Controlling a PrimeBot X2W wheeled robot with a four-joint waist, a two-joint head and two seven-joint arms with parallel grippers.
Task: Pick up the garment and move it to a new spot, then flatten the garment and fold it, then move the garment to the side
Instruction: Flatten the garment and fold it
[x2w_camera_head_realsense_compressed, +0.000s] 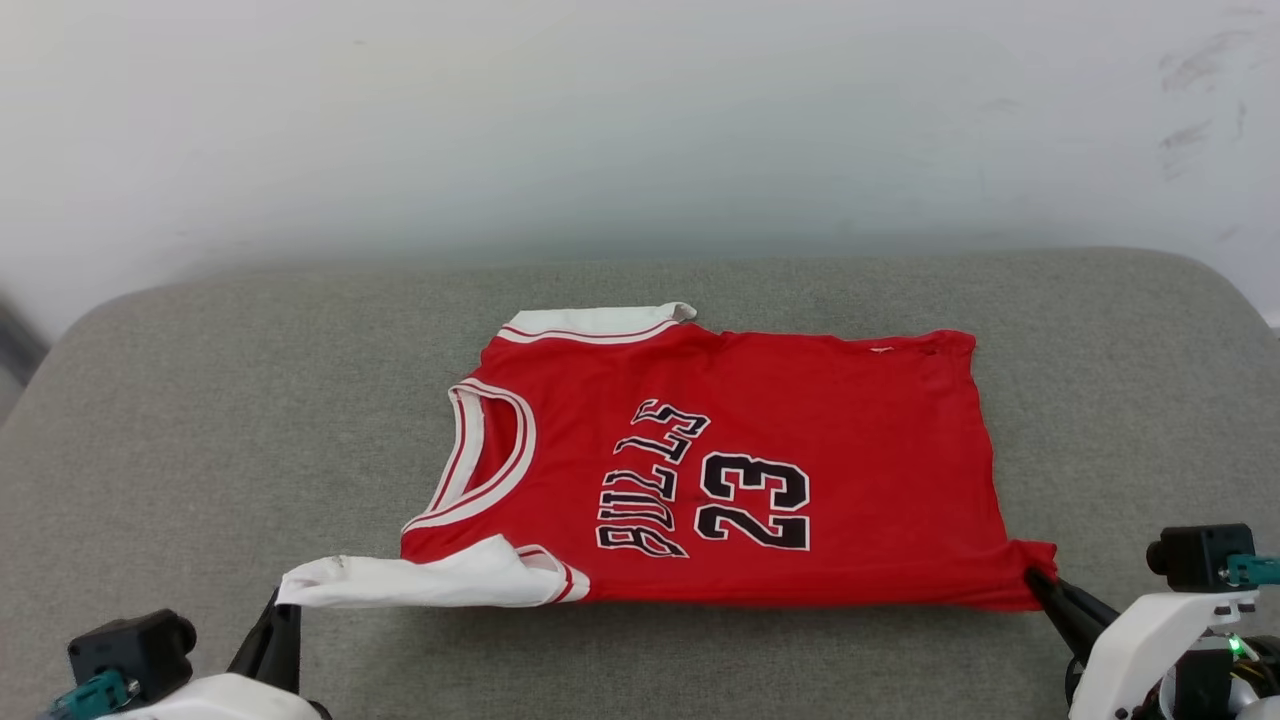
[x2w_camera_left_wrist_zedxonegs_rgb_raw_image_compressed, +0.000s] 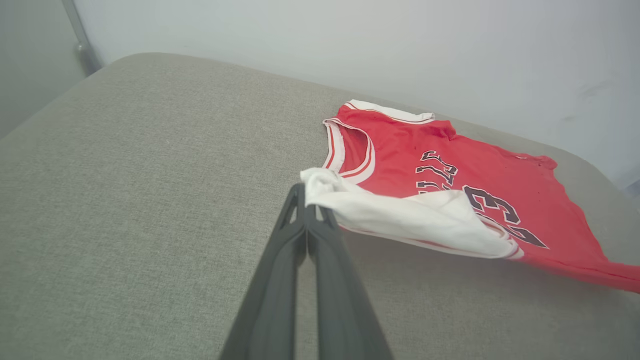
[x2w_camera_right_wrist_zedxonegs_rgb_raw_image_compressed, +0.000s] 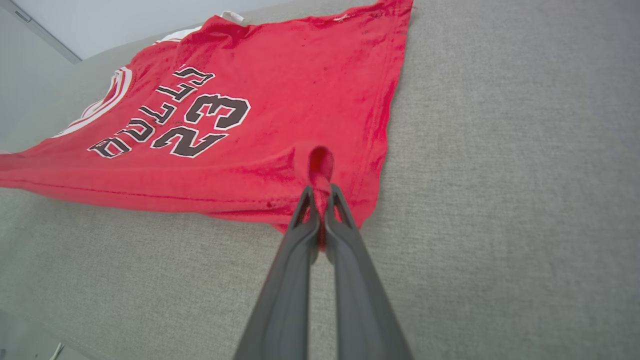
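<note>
- Lying print-up on the grey fabric-covered padded surface (x2w_camera_head_realsense_compressed: 200, 450): bright red soft fabric shirt (x2w_camera_head_realsense_compressed: 800, 420) w/ white sleeves, striped trim, dark lettering. Neck toward robot's L, hem toward R, approx. centre of the surface.
- L gripper (x2w_camera_left_wrist_zedxonegs_rgb_raw_image_compressed: 306, 200): fingers pressed together, pinching the tip of the near white sleeve (x2w_camera_left_wrist_zedxonegs_rgb_raw_image_compressed: 400, 215).
- R gripper (x2w_camera_right_wrist_zedxonegs_rgb_raw_image_compressed: 320, 195): fingers pressed together, pinching a bunched tuck of red cloth at the near hem corner.
- Near edge appears raised slightly off the surface btwn the two holds. Rest of the shirt lies flat.
- Handling, est.: light, limp, no stiffness. Likely to sag btwn holds and drag on the woven cover rather than slide freely. Not fragile, but a thin pinch could slip under tension.
- Hold points, est.: sleeve tip + hem corner suit a lengthwise fold or a drag. The sleeve hold looks the weaker one, as the sleeve would stretch before the body follows. Shoulder seam prob. gives firmer control.
</note>
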